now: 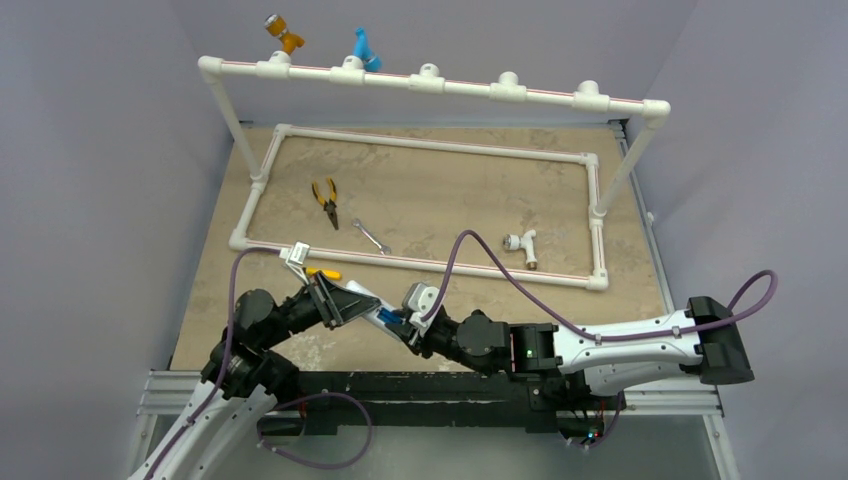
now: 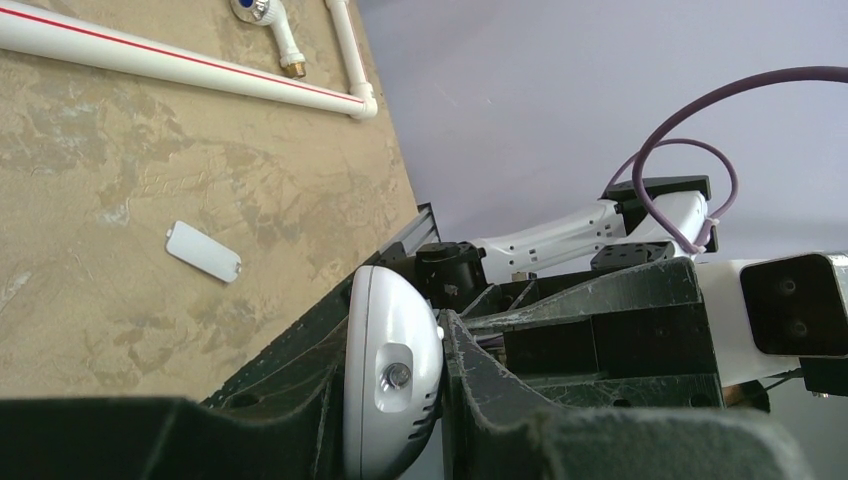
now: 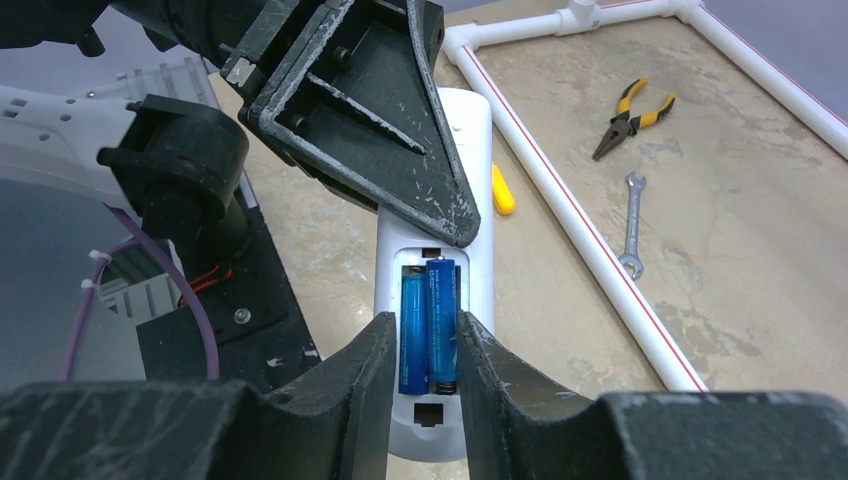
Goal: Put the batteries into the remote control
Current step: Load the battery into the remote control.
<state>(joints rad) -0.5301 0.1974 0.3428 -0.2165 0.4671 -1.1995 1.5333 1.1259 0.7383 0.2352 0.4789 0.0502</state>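
1. Over the near part of the table (image 2: pixel 120 150), the left gripper (image 2: pixel 392 400) was clamped on the remote control (image 3: pixel 481 270). It held the handset off the surface with its open back turned toward the right wrist camera.
2. Both batteries (image 3: pixel 430 325) lay side by side in the remote's bay. The right gripper (image 3: pixel 427 318) had its fingers parted, one on each side of the pair, and whether they touched the cells could not be told.
3. One cell sat a little further up the bay than its neighbour, so it may not have been fully home on its contact. If so, the spring could have pushed it out once nothing pressed on it.
4. Nothing covered the bay, so a finger rubbing a cell as it pulled away could have dragged that cell out.
5. The left fingers gripped the remote away from the bay end. Any push from the right arm at the bay end could therefore have levered the handset round in that grip.
6. A small white plate (image 2: pixel 203 251), probably the bay's cover, lay on the table well apart from both grippers. Until it was fitted, tilting the remote risked spilling the cells.
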